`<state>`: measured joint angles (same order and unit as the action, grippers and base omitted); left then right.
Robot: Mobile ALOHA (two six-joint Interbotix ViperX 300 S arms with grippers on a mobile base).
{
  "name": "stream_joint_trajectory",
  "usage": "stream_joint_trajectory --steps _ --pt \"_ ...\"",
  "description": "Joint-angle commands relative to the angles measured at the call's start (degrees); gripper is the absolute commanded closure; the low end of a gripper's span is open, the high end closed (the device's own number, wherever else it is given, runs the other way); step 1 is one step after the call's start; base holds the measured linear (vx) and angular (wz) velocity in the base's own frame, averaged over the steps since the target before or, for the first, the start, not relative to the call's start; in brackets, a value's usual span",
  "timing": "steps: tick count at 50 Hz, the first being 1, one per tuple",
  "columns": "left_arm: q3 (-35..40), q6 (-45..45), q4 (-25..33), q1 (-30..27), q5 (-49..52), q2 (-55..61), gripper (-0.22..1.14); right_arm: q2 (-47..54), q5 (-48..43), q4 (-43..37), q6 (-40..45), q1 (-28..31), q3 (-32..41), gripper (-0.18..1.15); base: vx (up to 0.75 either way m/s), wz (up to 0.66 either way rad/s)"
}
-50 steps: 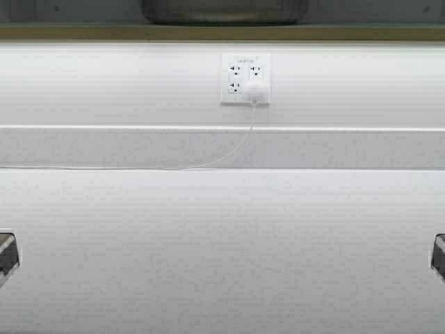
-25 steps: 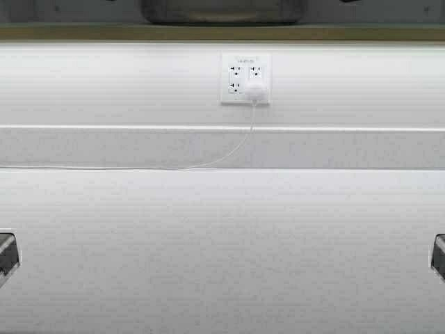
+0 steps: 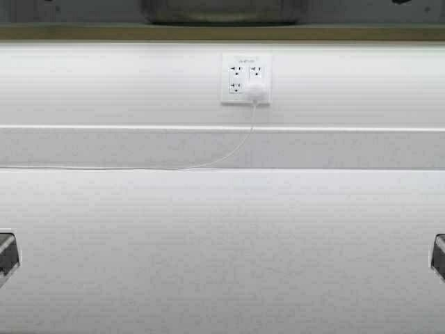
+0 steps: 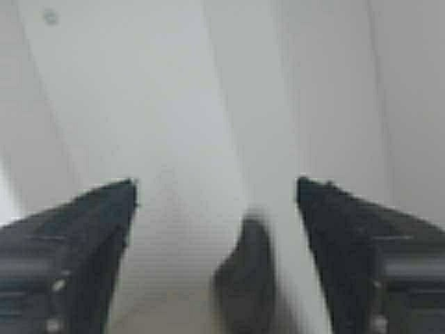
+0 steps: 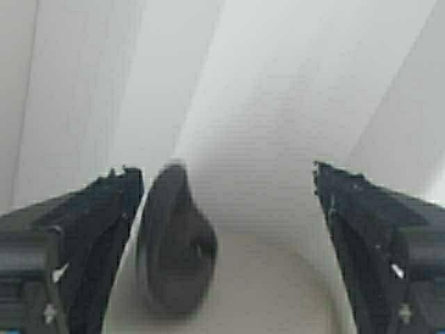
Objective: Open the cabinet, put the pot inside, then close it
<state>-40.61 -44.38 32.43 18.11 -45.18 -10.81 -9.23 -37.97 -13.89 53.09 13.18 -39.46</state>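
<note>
A white worktop fills the lower half of the high view, its surface finely speckled. Behind it rises a low white backsplash ledge, and above that a white wall. At about 12 o'clock on the wall sits a white outlet plate with a round white plug in its lower right socket. A thin white cord drops from the plug and trails toward 9 o'clock along the worktop's back edge. Light is even and soft.
</note>
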Motion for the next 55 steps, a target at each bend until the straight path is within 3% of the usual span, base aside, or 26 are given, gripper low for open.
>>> stream_joint_trajectory --steps 1,6,12,17,20,28,55 --pt "-4.48 7.38 -6.59 0.0 3.08 -3.69 0.17 -6.77 2.81 3.43 -7.47 -0.7 -4.48 -0.02 0.0 0.0" --pt "-8.79 14.68 -6.94 -0.09 6.42 -6.33 0.54 -10.81 7.65 6.59 -13.8 -0.62 -8.0 0.12 0.0 0.0" --pt "-12.92 23.29 -6.94 0.0 11.6 -8.96 0.97 -14.41 17.84 9.23 -21.18 -0.62 -10.37 0.51 0.0 0.0" --pt "-14.77 31.11 -6.94 0.18 16.26 -9.67 0.95 -15.73 26.02 9.84 -27.33 0.79 -10.28 0.9 -0.01 0.0" --pt "-16.17 36.91 -6.94 1.67 17.67 -10.11 0.87 -15.73 29.71 10.72 -30.94 2.72 -10.02 1.03 -0.01 0.0" --pt "-18.02 47.02 -6.94 7.12 17.58 -11.6 0.88 -15.82 32.08 11.43 -36.91 6.86 -11.25 0.88 -0.02 -0.02" --pt "-19.25 49.22 -6.94 9.49 24.52 -18.54 0.89 -18.19 37.27 15.29 -37.18 8.79 -11.69 0.91 -0.11 -0.04"
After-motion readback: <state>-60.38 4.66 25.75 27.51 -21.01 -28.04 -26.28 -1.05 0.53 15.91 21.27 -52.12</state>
